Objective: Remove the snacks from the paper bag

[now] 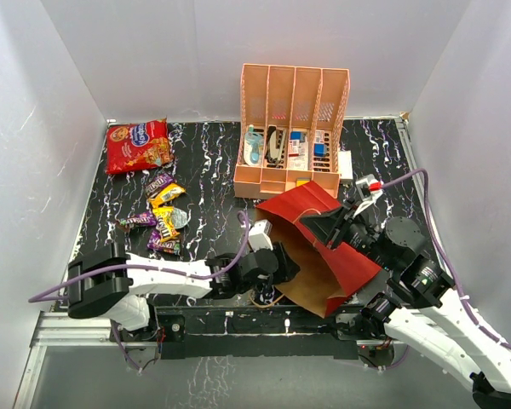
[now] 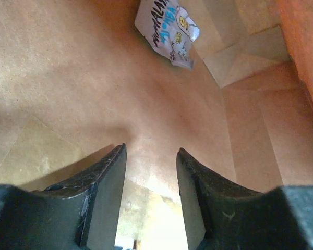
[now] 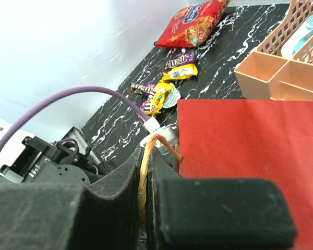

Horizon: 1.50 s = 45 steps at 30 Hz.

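The bag [image 1: 351, 260] lay on its side near the arms. It was red outside and brown inside, and its open mouth faced the left arm.

The left claw [image 2: 151, 156] was inside the bag. Its two fingers stood apart with nothing between them. A small white packet [image 2: 169, 28] with blue and black letters lay deeper in the bag. It was ahead of the claw and not touching it.

The right claw [image 3: 146, 172] was squeezed tight on the bag's thin handle [image 3: 159, 138], at the top edge of the mouth.

The other snacks were out on the table [image 1: 213, 170], to the left of the bag. The big red cookie bag [image 1: 138, 145] lay at the back left. The little packets [image 1: 163, 213], yellow, brown and purple, lay in a bunch between it and the left arm.

A peach rack [image 1: 294, 94] stood just behind the bag.
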Tool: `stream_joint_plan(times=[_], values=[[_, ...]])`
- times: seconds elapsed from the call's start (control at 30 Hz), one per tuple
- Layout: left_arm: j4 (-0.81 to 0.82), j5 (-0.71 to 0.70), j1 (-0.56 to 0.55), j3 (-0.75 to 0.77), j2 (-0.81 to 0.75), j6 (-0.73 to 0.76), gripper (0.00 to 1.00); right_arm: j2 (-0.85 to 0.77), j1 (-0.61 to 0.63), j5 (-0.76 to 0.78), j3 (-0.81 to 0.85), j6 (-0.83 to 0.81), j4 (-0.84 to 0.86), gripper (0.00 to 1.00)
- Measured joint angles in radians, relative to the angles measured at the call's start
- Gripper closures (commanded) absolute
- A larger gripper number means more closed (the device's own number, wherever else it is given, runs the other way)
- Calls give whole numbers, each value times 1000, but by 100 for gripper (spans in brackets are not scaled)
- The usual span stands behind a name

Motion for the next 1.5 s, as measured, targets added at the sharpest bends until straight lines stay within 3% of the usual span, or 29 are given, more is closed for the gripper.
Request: stream_joint_plan(times=[0.17, 0.4, 0.67, 0.93, 1.03, 1.2, 1.5], values=[[-119, -42, 0, 119, 96, -127, 58, 1, 0, 16, 2, 3, 17, 92], [-197, -53, 0, 221, 230, -271, 72, 10, 0, 16, 7, 13, 34, 92], [-336, -88, -1, 374, 362, -391, 70, 15, 0, 14, 11, 31, 46, 92], [-384, -130, -1, 452, 421, -401, 71, 8, 0, 19, 18, 45, 51, 92], [-365, -130, -1, 422, 414, -390, 69, -3, 0, 29, 18, 48, 51, 92], [-303, -124, -1, 356, 365, -349, 58, -16, 0, 45, 18, 47, 50, 92], [-219, -126, 6, 354, 364, -337, 54, -73, 0, 67, 19, 50, 20, 92]])
